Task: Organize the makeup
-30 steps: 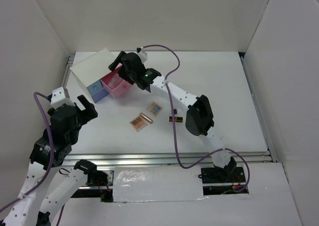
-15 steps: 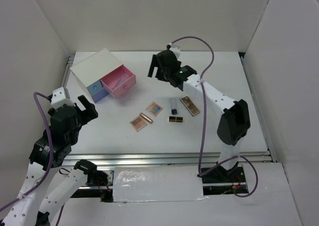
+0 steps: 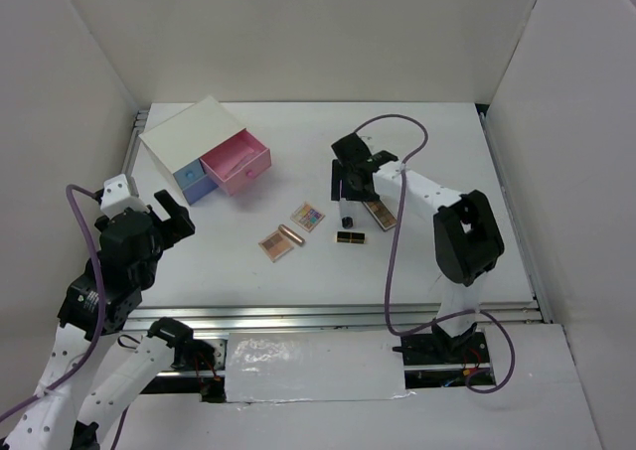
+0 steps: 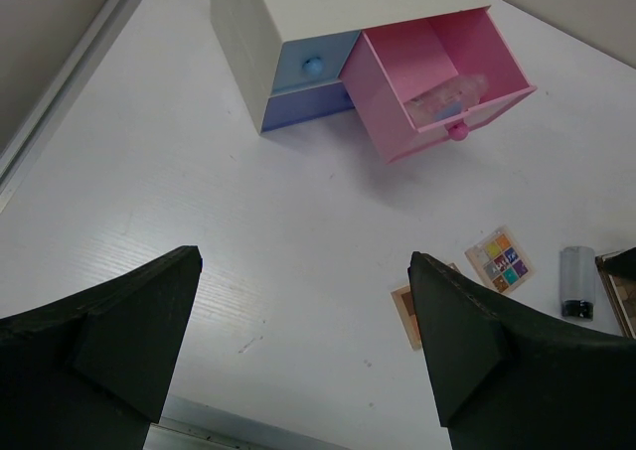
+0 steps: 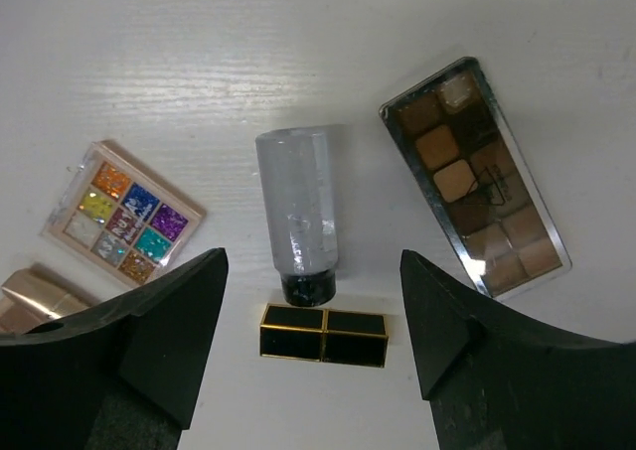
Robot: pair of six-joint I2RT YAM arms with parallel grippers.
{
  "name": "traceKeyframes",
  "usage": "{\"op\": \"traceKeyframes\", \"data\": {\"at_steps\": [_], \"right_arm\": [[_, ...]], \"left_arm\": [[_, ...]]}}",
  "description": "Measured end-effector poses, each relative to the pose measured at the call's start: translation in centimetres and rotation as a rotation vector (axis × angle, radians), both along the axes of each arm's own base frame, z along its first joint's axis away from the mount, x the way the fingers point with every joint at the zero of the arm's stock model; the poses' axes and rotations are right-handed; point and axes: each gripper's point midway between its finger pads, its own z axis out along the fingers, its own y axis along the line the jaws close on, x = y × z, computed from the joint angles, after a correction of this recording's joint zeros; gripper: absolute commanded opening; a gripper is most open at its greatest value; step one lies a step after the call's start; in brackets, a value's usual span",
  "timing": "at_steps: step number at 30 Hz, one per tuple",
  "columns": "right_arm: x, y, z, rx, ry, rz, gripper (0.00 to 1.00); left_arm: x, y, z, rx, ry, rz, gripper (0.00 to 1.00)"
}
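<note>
My right gripper (image 3: 345, 194) is open and empty, low over the makeup. In the right wrist view (image 5: 313, 271) its fingers straddle a clear dark-capped bottle (image 5: 298, 217) and a black-gold lipstick (image 5: 324, 334). A long brown eyeshadow palette (image 5: 475, 207) lies to the right, a colourful square palette (image 5: 123, 225) to the left. A rose-gold lipstick (image 3: 290, 235) rests beside a second square palette (image 3: 271, 245). A clear tube (image 4: 445, 97) lies in the open pink drawer (image 4: 437, 82). My left gripper (image 3: 144, 212) is open and empty, raised at the near left.
The white box (image 3: 184, 132) stands at the far left with its pink drawer (image 3: 237, 165) pulled out and its blue drawer (image 3: 189, 180) shut. White walls enclose the table on three sides. A metal rail (image 3: 378, 314) runs along the near edge.
My right arm has swung from over the pink drawer to the right and back down over the bottle, uncovering the bottle and the long palette. The left arm has not moved.
</note>
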Motion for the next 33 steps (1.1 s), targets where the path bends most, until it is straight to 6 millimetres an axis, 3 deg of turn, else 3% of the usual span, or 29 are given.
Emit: {"op": "traceKeyframes", "data": {"at_steps": [7,14,19,21,26,28,30,33], "right_arm": [[-0.9,1.2,-5.1,-0.001,0.131,0.05,0.66],[-1.5,1.5,-7.0,0.009,0.178,0.064,0.58],[-1.6,1.5,-7.3,0.008,0.184,0.062,0.44],[-1.5,1.5,-7.3,0.009,0.184,0.059,0.26],[-1.4,1.5,-7.2,0.01,0.177,0.05,0.2],[-1.3,1.4,-7.0,0.005,0.167,0.039,0.14],[-1.1,1.3,-6.2,0.0,0.143,0.029,0.0],[-0.6,1.3,-3.5,0.007,0.068,0.009,0.0]], "left_arm": [[0.0,0.0,0.0,0.002,0.001,0.001,0.99],[-0.1,0.0,-0.1,0.005,0.004,0.002,0.99],[-0.1,0.0,-0.1,0.005,0.004,0.001,1.0],[-0.1,0.0,-0.1,0.005,0.004,-0.001,0.99],[-0.1,-0.1,-0.1,0.005,0.004,-0.004,0.99],[-0.1,-0.1,-0.1,0.005,0.004,-0.005,0.99],[-0.1,-0.1,-0.1,0.005,0.004,-0.006,0.99],[-0.1,-0.2,-0.1,0.005,0.005,-0.007,0.99]]}}
